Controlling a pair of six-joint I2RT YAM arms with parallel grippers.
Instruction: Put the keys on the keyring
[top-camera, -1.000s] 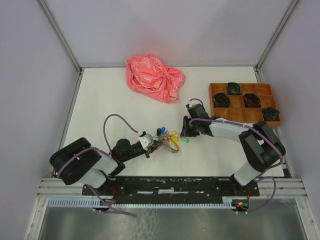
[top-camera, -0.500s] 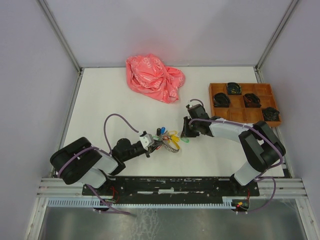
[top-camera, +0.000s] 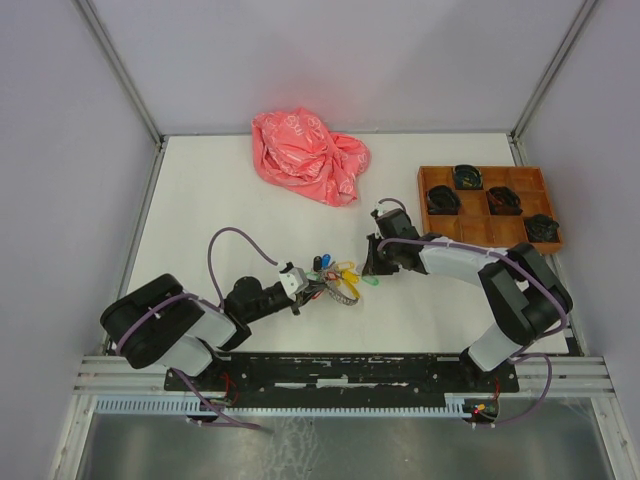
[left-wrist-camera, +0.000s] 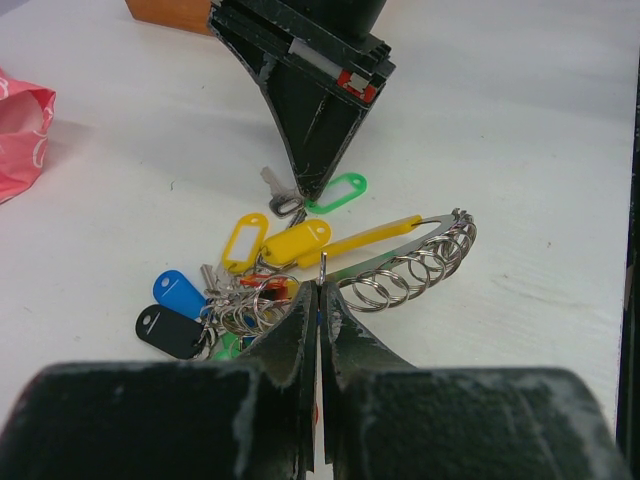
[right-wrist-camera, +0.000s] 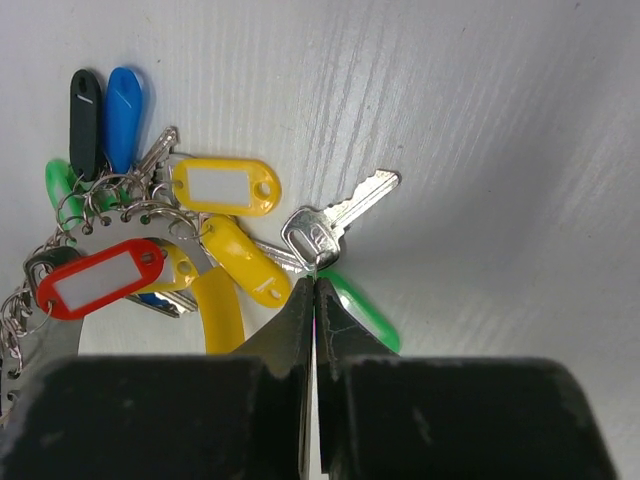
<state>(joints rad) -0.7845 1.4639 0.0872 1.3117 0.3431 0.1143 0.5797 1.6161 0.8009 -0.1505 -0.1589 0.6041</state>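
A silver key (right-wrist-camera: 335, 225) with a green tag (right-wrist-camera: 365, 310) lies on the white table, just right of the bunch. My right gripper (right-wrist-camera: 315, 280) is shut, its tips pinching the lower edge of that key's head where the tag joins. It also shows in the left wrist view, point down on the key (left-wrist-camera: 278, 195) beside the green tag (left-wrist-camera: 338, 192). A red tag (right-wrist-camera: 100, 278) sits among the bunched rings. My left gripper (left-wrist-camera: 320, 288) is shut on a thin metal part of the keyring (left-wrist-camera: 400, 262), a yellow-handled clasp strung with wire rings. From above, both grippers (top-camera: 305, 287) (top-camera: 368, 272) flank the keyring (top-camera: 340, 285).
Yellow (right-wrist-camera: 222, 187), blue (right-wrist-camera: 124, 103) and black (right-wrist-camera: 85, 105) tags hang bunched on the rings. A crumpled pink bag (top-camera: 308, 155) lies at the back. A wooden compartment tray (top-camera: 485, 170) with dark items stands at the right.
My right gripper's jaws have closed onto the green-tagged key's head. Both arms and the keyring have stayed where they were.
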